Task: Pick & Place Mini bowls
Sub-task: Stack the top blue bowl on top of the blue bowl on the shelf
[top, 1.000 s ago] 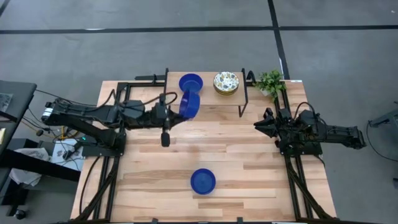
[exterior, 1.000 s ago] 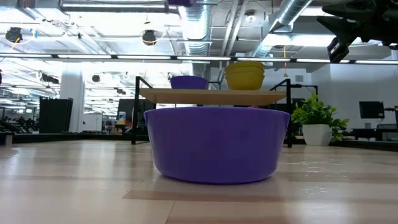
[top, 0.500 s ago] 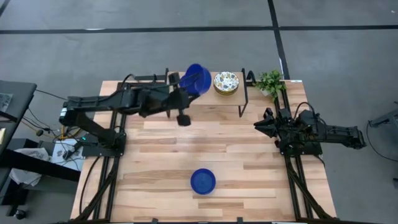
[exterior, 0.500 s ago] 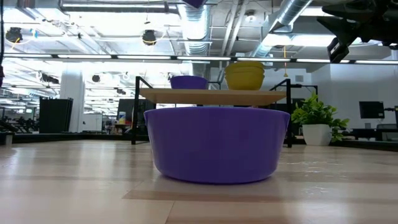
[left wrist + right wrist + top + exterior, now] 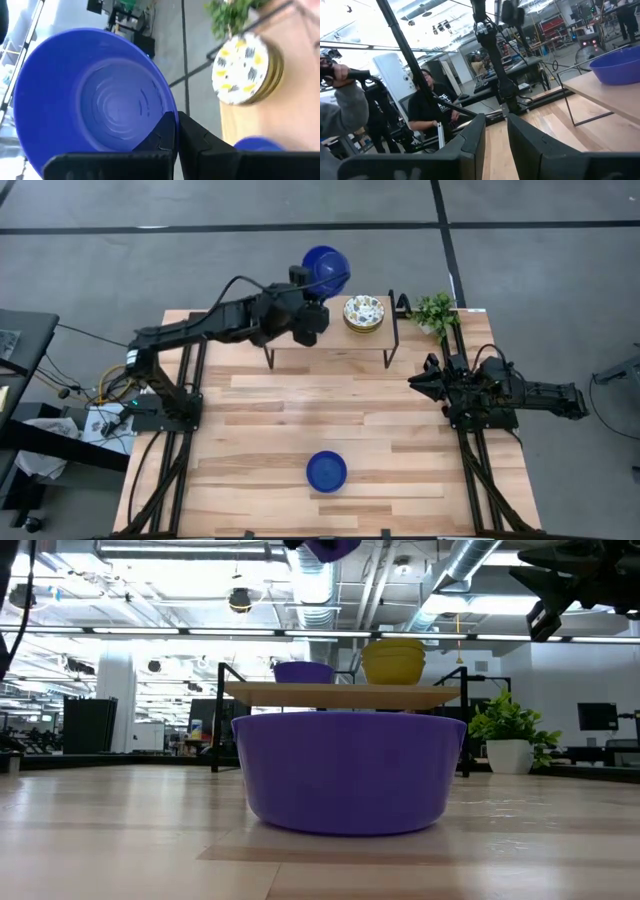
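Note:
My left gripper (image 5: 317, 290) is raised over the small wooden shelf (image 5: 335, 343) at the table's far edge, shut on a glossy blue mini bowl (image 5: 326, 269). That bowl shows at the low view's top (image 5: 335, 548). A second blue bowl (image 5: 303, 671) sits on the shelf, hidden under the arm in the high view. Beside it on the shelf stands a stack of floral bowls (image 5: 363, 312). A third blue bowl (image 5: 326, 471) rests on its base near the table's near edge. My right gripper (image 5: 418, 383) waits at the table's right side, narrowly open. My left gripper (image 5: 176, 131) pinches the blue bowl's rim (image 5: 167, 112), one finger inside the bowl and one outside its wall. The bowl is lifted clear above the shelf. It is tipped on its side, so its hollow (image 5: 117, 107) faces the wrist camera.
A potted plant (image 5: 435, 311) stands at the table's far right corner, next to the shelf's black metal legs (image 5: 392, 330). Bare wood lies between the shelf and the near blue bowl. People (image 5: 427, 115) stand in the room beyond the table.
My left gripper has risen and moved toward the far edge. It has carried the blue bowl from just in front of the shelf to above the shelf's far side. The arm has swung out over the shelf, and the bowl has stayed tipped in the hold.

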